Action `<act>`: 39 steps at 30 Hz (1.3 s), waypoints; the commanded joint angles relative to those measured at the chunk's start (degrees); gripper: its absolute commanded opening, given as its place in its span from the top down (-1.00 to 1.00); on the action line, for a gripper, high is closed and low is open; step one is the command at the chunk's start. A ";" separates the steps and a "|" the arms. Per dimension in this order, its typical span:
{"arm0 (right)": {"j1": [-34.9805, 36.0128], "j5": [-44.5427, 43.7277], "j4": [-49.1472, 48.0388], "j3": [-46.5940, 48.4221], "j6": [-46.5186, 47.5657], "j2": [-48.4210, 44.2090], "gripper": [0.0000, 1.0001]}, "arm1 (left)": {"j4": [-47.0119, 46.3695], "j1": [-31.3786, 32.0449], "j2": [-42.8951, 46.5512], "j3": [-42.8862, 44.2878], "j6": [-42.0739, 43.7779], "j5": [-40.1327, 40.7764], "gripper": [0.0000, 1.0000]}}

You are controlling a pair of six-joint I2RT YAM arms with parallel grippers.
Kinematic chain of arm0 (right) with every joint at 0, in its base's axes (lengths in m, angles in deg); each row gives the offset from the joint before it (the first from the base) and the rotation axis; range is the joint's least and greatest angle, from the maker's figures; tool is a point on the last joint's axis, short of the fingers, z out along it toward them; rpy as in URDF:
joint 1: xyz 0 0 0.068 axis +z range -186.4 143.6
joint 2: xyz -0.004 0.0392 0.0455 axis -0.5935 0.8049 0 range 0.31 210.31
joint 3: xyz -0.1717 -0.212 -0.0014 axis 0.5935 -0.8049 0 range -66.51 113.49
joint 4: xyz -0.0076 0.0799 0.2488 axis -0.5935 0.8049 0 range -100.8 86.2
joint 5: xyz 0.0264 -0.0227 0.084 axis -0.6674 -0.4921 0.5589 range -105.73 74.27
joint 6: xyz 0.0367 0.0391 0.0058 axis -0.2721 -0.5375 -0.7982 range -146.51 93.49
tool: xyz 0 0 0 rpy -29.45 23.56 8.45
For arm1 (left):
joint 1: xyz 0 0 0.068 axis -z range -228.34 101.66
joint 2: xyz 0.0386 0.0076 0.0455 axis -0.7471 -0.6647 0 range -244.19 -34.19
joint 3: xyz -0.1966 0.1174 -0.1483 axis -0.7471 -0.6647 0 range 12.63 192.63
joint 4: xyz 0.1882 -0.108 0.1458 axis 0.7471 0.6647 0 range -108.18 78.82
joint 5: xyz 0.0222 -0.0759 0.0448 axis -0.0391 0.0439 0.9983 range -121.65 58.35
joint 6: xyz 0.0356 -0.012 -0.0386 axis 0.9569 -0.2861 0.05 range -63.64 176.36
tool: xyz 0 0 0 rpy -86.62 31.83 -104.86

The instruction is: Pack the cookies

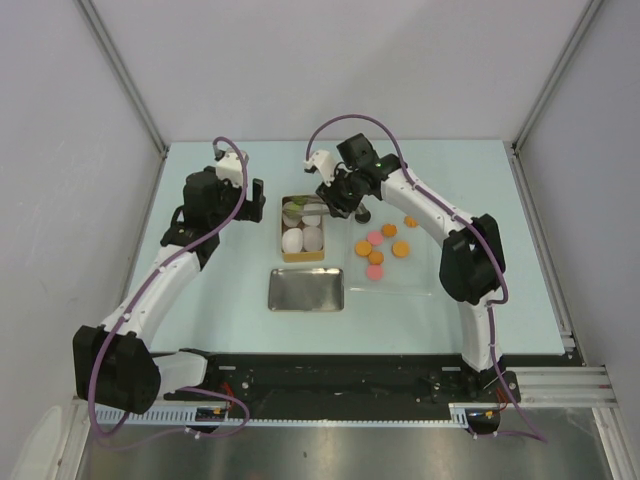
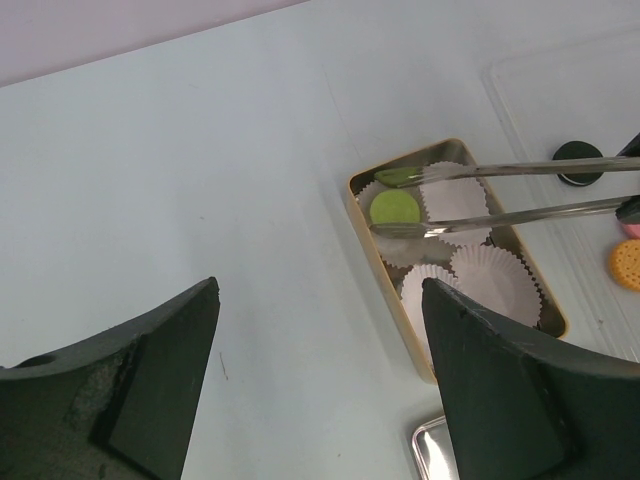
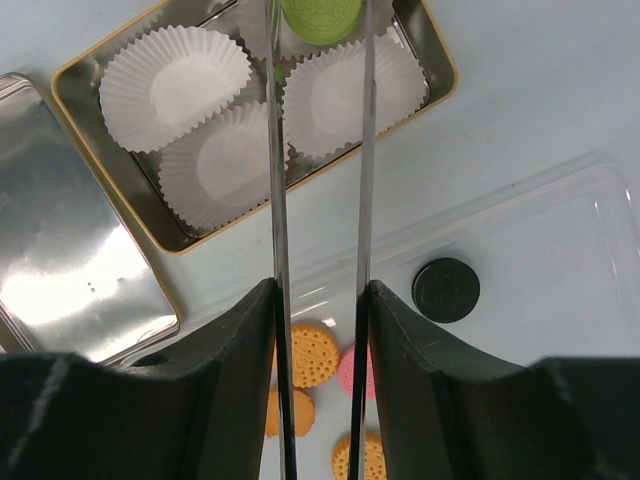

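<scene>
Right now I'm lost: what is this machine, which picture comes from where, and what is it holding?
Two robot arms stand at a table. One picture looks down from above; the others come from cameras on each wrist. The right claw is shut on long metal tweezers, whose tips sit either side of a green cookie in the tin, among white paper cups. The left claw hangs open, holding nothing. Nearby lie a shiny metal tray and a clear tray holding orange cookies, pink cookies and a black cookie.
</scene>
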 commanded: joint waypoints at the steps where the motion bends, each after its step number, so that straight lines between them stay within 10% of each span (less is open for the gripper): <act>1: 0.37 -0.14 -0.71 3.27 0.54 -0.09 0.08 | -1.37 -0.47 1.25 -0.34 0.47 -1.41 -0.74; 39: -13.86 1.52 -4.23 -22.48 -0.26 -27.95 0.11 | -1.28 -0.47 1.77 -0.95 -0.50 -3.88 -0.74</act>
